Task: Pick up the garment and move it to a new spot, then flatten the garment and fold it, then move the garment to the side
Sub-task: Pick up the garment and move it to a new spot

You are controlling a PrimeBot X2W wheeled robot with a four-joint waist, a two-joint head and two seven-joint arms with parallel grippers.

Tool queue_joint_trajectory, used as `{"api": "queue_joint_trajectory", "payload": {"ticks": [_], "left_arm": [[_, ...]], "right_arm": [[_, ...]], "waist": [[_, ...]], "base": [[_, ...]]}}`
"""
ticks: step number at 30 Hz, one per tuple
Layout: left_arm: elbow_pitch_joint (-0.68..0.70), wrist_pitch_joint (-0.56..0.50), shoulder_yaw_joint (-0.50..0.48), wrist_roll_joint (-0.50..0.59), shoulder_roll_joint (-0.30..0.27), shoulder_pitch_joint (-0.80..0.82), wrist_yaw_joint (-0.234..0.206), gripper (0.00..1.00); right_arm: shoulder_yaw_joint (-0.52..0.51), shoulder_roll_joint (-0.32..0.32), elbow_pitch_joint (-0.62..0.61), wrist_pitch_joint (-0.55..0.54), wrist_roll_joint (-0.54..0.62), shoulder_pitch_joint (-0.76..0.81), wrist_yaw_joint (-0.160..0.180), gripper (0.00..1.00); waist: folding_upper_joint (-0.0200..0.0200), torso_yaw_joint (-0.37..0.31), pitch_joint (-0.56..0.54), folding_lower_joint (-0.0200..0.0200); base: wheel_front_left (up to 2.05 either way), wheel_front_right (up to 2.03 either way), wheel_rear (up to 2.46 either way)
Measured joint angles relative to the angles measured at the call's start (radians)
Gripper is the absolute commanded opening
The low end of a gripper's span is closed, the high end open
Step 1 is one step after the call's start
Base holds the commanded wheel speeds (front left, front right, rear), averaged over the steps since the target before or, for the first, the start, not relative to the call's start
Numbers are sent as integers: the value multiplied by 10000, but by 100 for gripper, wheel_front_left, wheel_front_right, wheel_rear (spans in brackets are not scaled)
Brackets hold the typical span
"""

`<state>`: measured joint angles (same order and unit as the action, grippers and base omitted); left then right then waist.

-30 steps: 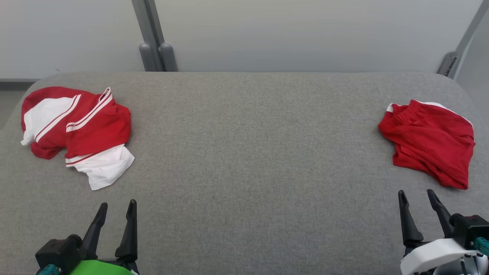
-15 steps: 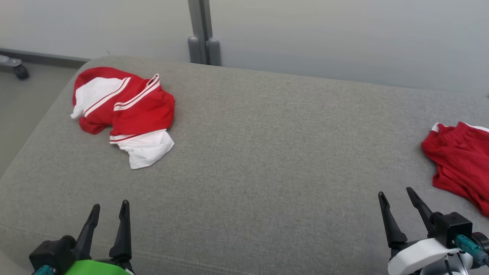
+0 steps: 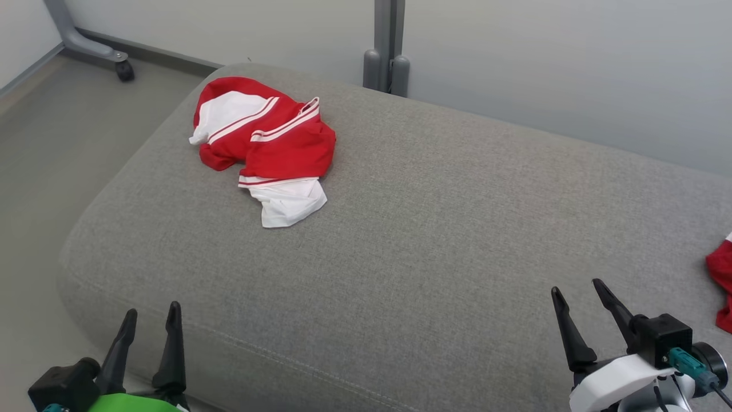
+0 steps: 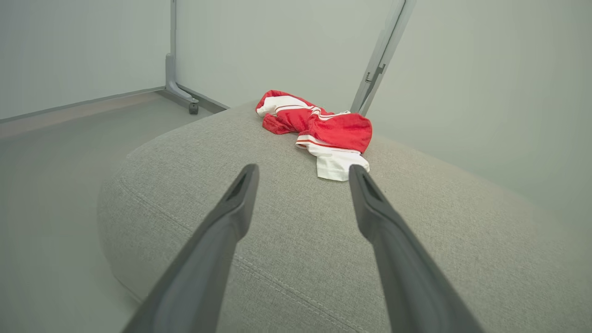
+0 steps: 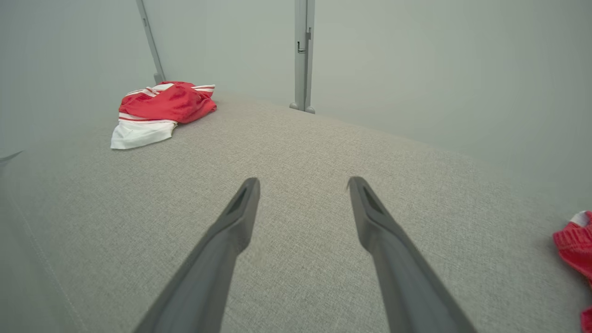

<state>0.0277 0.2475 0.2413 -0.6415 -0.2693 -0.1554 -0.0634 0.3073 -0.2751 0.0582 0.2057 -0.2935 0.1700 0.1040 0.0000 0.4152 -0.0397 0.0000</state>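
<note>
Ahead of your left end effector (image 3: 152, 309), black-fingered above a bright green cover (image 3: 134, 403), you have the garment (image 3: 286, 149): red with white panels and paired thin white stripes, on a cushion (image 3: 429, 257) of heathered mid-grey weave with a paler stitched seam. Out to the side of your right end effector (image 3: 576, 288), black-fingered over a white shell (image 3: 612, 383) with a teal plug (image 3: 686, 361), you see a second garment (image 3: 721, 280), plain red with a sliver of white at its top.
</note>
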Motion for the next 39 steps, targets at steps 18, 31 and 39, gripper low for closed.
{"api": "queue_joint_trajectory", "payload": {"ticks": [18, 31, 39], "left_arm": [[-414, -489, -1131, -1670, 194, 2500, 263, 100], [-2336, -1026, -2138, -2987, 194, 5400, 623, 100], [-3615, -1120, -2405, -3534, 374, 6883, 817, 100]], "right_arm": [[161, -899, -1628, -1233, 997, -1257, -71, 100], [-203, -1597, -3106, -2240, 1475, -1839, -125, 100], [-941, -1946, -3824, -2560, 1716, -1885, 29, 100]], "waist": [[0, -15, 1866, 0], [0, -798, 3492, 0], [0, -1278, 4546, 0]], "base": [[0, 0, 0], [0, 0, 0], [0, 0, 0]]}}
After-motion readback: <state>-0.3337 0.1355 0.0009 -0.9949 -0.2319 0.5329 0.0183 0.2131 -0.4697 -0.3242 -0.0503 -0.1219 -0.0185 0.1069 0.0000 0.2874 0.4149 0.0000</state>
